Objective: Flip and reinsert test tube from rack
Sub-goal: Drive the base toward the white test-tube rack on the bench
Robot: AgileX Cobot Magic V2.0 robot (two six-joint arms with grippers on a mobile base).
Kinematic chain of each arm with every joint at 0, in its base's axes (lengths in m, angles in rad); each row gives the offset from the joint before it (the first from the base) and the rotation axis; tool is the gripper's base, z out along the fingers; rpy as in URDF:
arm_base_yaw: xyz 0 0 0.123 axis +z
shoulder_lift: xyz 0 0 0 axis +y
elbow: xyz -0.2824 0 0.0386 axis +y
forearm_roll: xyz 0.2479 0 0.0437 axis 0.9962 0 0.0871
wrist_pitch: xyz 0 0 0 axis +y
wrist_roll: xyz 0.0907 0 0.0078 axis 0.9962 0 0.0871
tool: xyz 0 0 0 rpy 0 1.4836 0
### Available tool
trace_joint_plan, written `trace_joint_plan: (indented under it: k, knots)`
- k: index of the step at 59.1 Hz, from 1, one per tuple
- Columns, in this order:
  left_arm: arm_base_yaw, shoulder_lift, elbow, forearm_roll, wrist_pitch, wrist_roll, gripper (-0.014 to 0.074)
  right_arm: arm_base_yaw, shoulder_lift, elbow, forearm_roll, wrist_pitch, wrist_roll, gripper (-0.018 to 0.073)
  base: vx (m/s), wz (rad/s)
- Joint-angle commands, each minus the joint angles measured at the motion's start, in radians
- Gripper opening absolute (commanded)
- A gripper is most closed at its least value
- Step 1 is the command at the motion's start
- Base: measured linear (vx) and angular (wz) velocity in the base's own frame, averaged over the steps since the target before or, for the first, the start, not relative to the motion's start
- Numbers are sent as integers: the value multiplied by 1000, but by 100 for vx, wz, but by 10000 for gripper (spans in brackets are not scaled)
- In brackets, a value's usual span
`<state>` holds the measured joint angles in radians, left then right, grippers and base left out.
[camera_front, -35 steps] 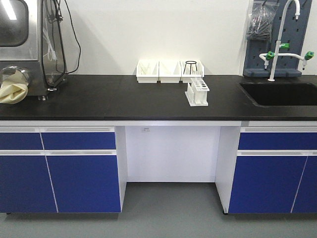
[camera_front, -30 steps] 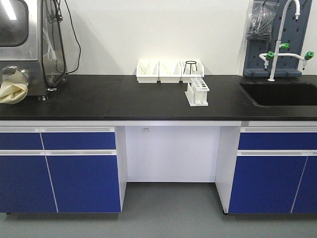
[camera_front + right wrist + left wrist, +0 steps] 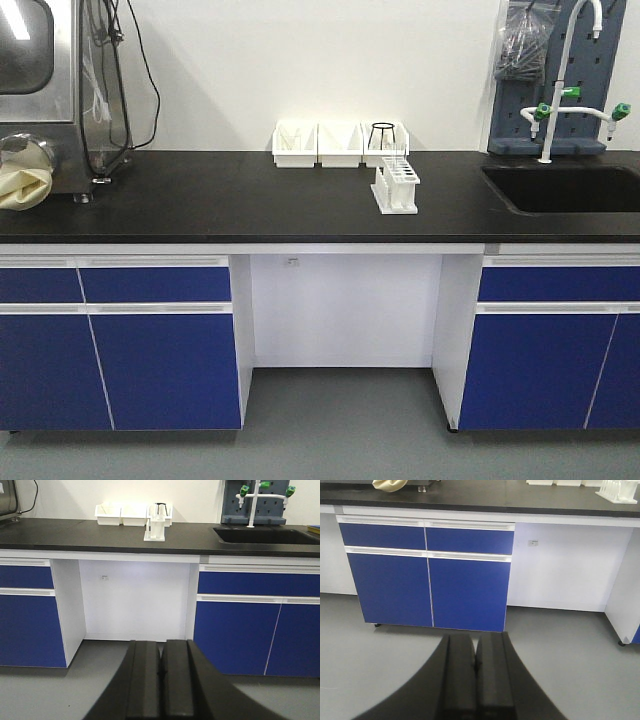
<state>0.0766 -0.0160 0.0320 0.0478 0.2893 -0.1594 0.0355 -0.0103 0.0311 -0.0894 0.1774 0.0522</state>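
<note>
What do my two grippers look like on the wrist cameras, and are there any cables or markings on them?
The left gripper and right gripper look alike. Both are matte black, each with two flat, blocky, square-tipped fingers that widen into smooth curved shoulders toward the camera. No cables, labels or markings show on either. The arms behind them are out of view.

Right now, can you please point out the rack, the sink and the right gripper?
the rack (image 3: 397,192): front view, its white front side.
the sink (image 3: 565,190): front view, its bare dark basin.
the right gripper (image 3: 160,652): right wrist view, between its shut fingertips.
</note>
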Motion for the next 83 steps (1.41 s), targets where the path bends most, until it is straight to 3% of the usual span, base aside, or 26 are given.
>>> trace_joint_plan:
  k: [1,83]
  knots:
    - [-7,-12,0,-4,-86,0,-6,-1,5,0,-4,-75,-3,-9,1,-3]
    - [-7,-12,0,-4,-86,0,-6,-1,5,0,-4,-75,-3,-9,9,-2]
